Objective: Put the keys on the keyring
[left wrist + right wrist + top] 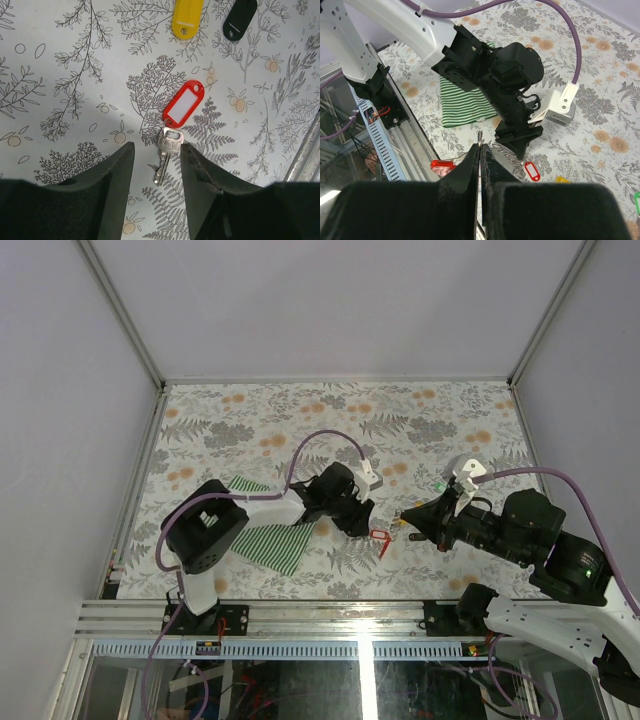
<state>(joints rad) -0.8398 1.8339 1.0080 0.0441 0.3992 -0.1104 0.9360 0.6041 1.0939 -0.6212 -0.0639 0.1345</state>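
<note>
1. Finds the silver key (167, 150) flat on the desk (60, 65), inside the gap of the left fingers (117, 175), which are partly open and touch nothing.
2. Reads its long axis from 1 o'clock (head, joined to the red tag (184, 102)) to 7 o'clock (tip), roughly along that gap.
3. Notes the yellow tag (186, 17) and black tag (240, 17) well apart at 12 to 1 o'clock.
4. Shows the right fingers (467, 175) pressed together on a thin metal piece (479, 137); cannot tell whether keyring loop.
5. Judges the left arm nearer the key.
</note>
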